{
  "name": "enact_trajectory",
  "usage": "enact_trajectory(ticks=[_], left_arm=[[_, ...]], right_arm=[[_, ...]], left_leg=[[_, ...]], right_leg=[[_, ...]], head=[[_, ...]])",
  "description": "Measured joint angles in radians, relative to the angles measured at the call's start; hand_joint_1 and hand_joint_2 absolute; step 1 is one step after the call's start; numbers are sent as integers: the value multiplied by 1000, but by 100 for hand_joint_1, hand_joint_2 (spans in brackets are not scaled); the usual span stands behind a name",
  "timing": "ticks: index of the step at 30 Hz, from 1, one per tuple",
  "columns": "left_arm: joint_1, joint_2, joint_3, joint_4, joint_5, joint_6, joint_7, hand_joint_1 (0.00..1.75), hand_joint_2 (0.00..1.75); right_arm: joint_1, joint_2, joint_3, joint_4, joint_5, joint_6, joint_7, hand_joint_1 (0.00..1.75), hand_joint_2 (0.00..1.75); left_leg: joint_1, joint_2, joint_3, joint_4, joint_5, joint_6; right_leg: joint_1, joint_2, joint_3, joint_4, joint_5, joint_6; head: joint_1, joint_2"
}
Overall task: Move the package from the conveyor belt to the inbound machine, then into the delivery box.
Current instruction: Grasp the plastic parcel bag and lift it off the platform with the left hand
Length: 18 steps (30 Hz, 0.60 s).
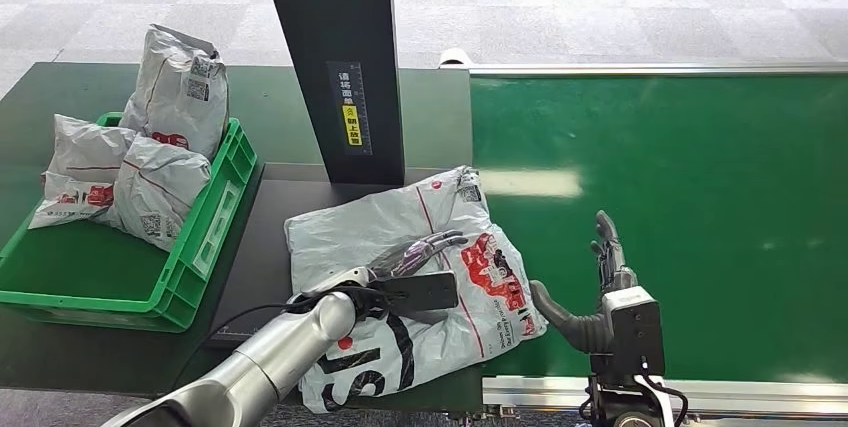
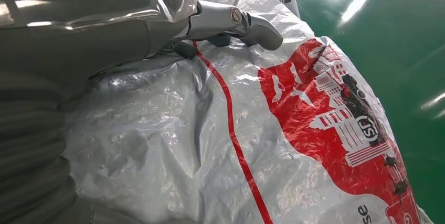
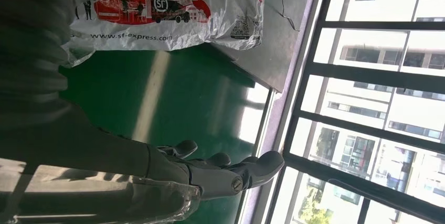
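Package (image 1: 400, 267), a grey plastic mailer printed in red and black, lies flat where the dark platform (image 1: 262, 257) under the inbound machine (image 1: 340, 57) meets the green conveyor belt (image 1: 680, 217), its 3 o'clock edge overlapping the belt. The machine's black post rises at 12 o'clock from the package. The left hand (image 1: 425, 252) rests on top of the package, fingers stretched out flat over the plastic and pointing toward 2 o'clock; in the left wrist view they press on the crinkled surface beside the red stripe, with nothing pinched between them. The right hand (image 1: 600, 282) stands over the belt at 3 o'clock from the package, just beside its edge, fingers spread and pointing up, thumb angled toward the package, holding nothing. At 9 o'clock, well apart from the package, sits a green crate (image 1: 205, 237) holding several more grey mailers (image 1: 150, 177), one standing upright.
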Motion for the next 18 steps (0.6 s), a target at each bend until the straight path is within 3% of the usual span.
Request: enact_trajectory(ticks=[13, 18], left_arm=[[-10, -9, -6, 25, -5, 0, 2, 0, 175], [-33, -31, -27, 65, -52, -7, 44, 0, 175]], right_arm=[[-1, 0, 1, 3, 0, 0, 0, 0, 175], [-15, -2, 2, 17, -3, -10, 2, 0, 175]], left_leg=[[0, 0, 1, 0, 0, 0], [0, -1, 1, 0, 0, 0]], right_leg=[[0, 0, 0, 0, 0, 0], [0, -1, 2, 0, 0, 0]], head=[[0, 0], [0, 0]])
